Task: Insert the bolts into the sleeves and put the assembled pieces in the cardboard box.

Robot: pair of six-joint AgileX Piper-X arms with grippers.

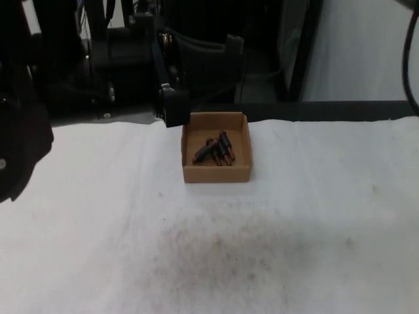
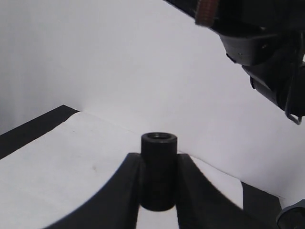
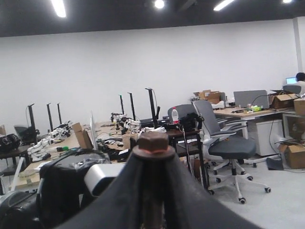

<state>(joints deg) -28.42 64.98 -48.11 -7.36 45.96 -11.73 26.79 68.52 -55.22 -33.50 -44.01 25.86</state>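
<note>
Sleeve (image 2: 158, 171) is sitting pinched between the left jaws. They're clamping its round wall about mid-length, so the open bore is being left free. Its long axis is running across the fingers (image 2: 119, 191), with one end facing up in the wrist camera's sight. I'm guessing it's steel: stiff, heavy-ish for its size. That smooth black side is probably slippery too, so gripping across the middle is looking like the right call.

Right jaws are pinching the bolt (image 3: 152, 142). What looks like its hex head is sticking up above the tips and the shank is running down between them, so its axis is standing across the fingers too. Not fragile, but it's likely going to twist if it's bumped off-line.

Over on the white-covered table (image 1: 294, 216), the cardboard box (image 1: 216, 174) is sitting toward 12 o'clock. It's holding a few assembled pieces (image 1: 216, 150) lying flat, one pointing roughly 1 to 7 o'clock, the others nearer 12 to 6. An arm (image 1: 171, 98) is hanging at the box's 11 o'clock.
</note>
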